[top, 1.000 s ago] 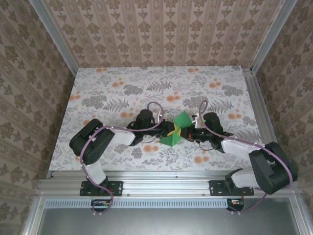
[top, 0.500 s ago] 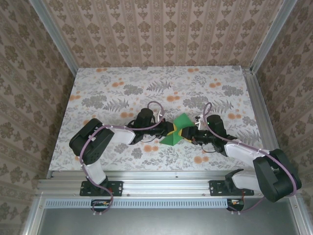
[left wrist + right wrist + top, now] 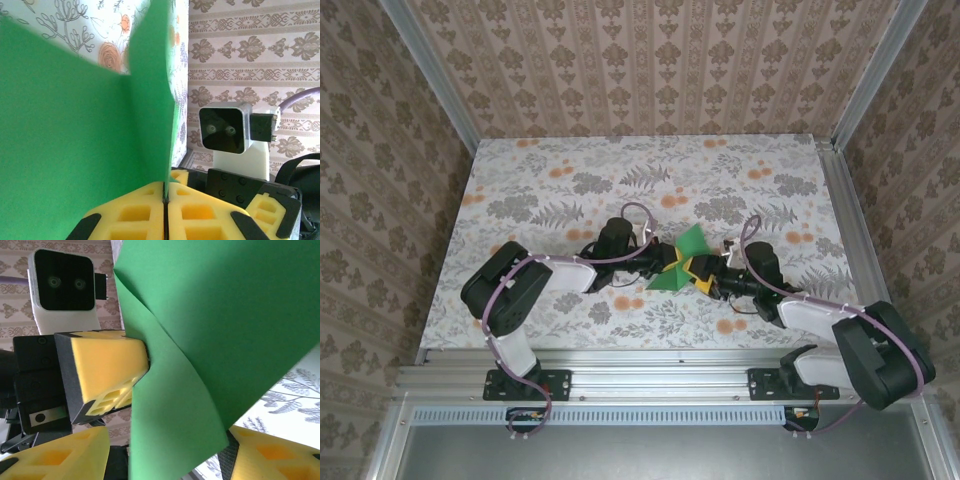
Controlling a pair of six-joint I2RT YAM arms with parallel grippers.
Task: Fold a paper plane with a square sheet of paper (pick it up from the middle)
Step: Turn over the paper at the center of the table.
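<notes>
Over the floral tabletop (image 3: 570, 200) we are pinching the square sheet of paper (image 3: 686, 248) with our left gripper (image 3: 667, 266) from nine o'clock; our right gripper (image 3: 704, 273), at four o'clock, is standing open around its corner.

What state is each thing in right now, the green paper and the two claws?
left gripper: shut on the square sheet of paper.
right gripper: open, fingers either side of the paper, not gripping.
square sheet of paper: creased, not lying flat.

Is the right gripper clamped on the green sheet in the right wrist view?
No. On the right gripper the yellow fingers stand wide apart, the green sheet passing between them.
</notes>
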